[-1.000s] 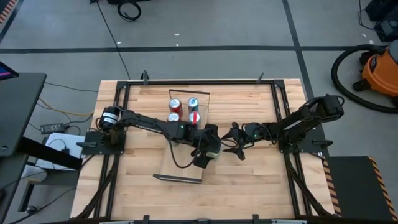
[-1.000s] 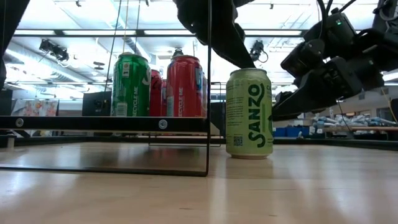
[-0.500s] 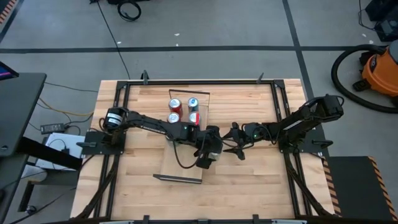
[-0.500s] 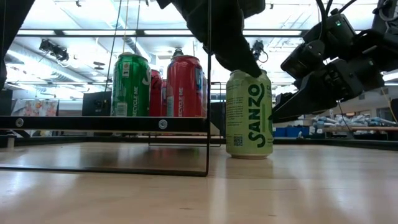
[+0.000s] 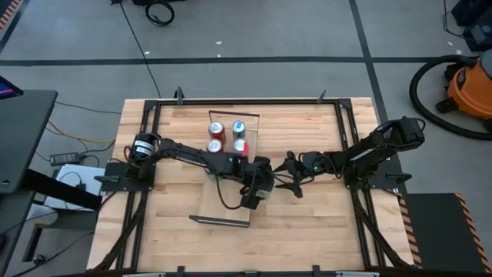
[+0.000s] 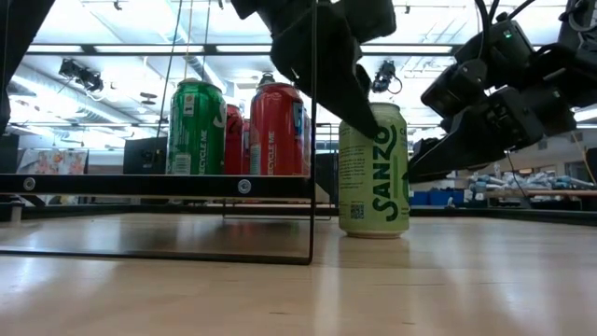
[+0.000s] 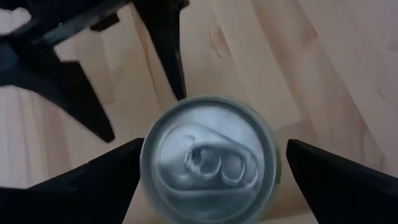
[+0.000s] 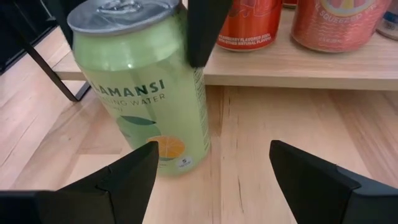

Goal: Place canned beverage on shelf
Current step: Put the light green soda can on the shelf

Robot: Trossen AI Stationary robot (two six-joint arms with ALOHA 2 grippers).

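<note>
High view: my left hand (image 5: 254, 194) hangs over mid-table (image 5: 307, 223), just beside the shelf (image 5: 223, 211), whose far end carries four cans (image 5: 228, 136). The green can itself is partly hidden under my hand here. My right hand (image 5: 290, 183) waits close by, pointing at my left.

Low view: the green can (image 6: 373, 170) stands upright on the table, beside the shelf's black end rail (image 6: 312, 131), not on the plank. One left finger (image 6: 336, 70) reaches down past its top rim. Green and red cans sit up on the shelf behind the rail. My right arm hangs behind the green can.

Left wrist view: I look straight down on the can's silver lid (image 7: 208, 158). My two fingers (image 7: 87, 186) stand spread wide, one either side, the left one's tip at the can's rim, a narrow gap on the right.

Right wrist view: my right fingers (image 8: 320, 171) are spread, holding nothing; the green can (image 8: 146, 87) stands ahead, the shelf's edge with orange-red cans behind it.
</note>
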